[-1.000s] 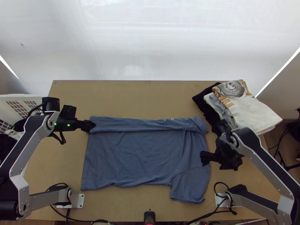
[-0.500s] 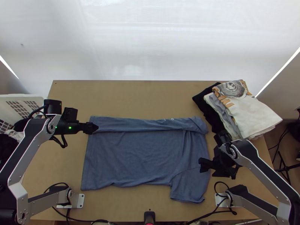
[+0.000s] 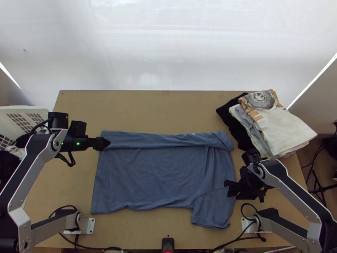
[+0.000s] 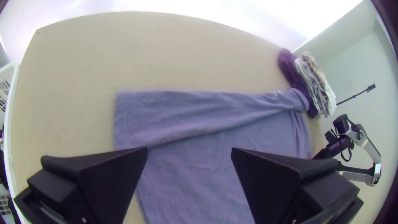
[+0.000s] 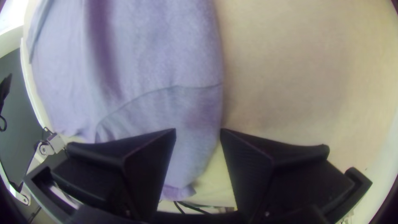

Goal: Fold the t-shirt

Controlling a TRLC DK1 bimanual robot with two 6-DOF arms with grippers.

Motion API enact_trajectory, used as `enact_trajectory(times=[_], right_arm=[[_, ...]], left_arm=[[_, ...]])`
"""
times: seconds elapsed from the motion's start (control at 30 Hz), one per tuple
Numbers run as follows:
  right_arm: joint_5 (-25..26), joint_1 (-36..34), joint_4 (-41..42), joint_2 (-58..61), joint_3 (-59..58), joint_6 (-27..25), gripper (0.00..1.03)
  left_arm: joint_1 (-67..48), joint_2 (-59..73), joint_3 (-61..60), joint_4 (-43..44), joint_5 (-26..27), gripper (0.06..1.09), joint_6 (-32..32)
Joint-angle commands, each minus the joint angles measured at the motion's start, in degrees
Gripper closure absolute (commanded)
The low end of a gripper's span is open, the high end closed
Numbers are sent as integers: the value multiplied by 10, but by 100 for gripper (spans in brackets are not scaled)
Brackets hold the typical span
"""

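Blue t-shirt [image 3: 156, 177] flat on counter [image 3: 147, 109], far side folded over, near-right sleeve spread. Left gripper [image 3: 108, 144] by far-left corner, fingers open. Right gripper [image 3: 228, 188] at right edge, fingers apart.

A garment stack [image 3: 284, 128], a white basket [image 3: 23, 110]

Basket [image 3: 44, 111] cut off, shirt marks [image 3: 193, 134] tiny, perhaps letters
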Motion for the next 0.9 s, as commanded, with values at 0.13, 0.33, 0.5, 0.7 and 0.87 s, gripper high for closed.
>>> enact_trajectory(times=[0.13,0.33,0.5,0.7,0.87], right_arm=[[-1,-3,24,44,-16,-20,53],[0,3,35,25,-14,-26,87],[1,4,45,18,-16,-26,100],[6,22,46,1,-16,-24,100],[8,24,46,-2,-15,-24,100]], left_arm=[[-1,8,18,1,0,11,-1],[3,8,20,1,0,11,2],[2,10,-6,-25,-2,11,21],[-18,17,29,-301,-28,11,175],[-137,27,35,-430,-244,11,198]])
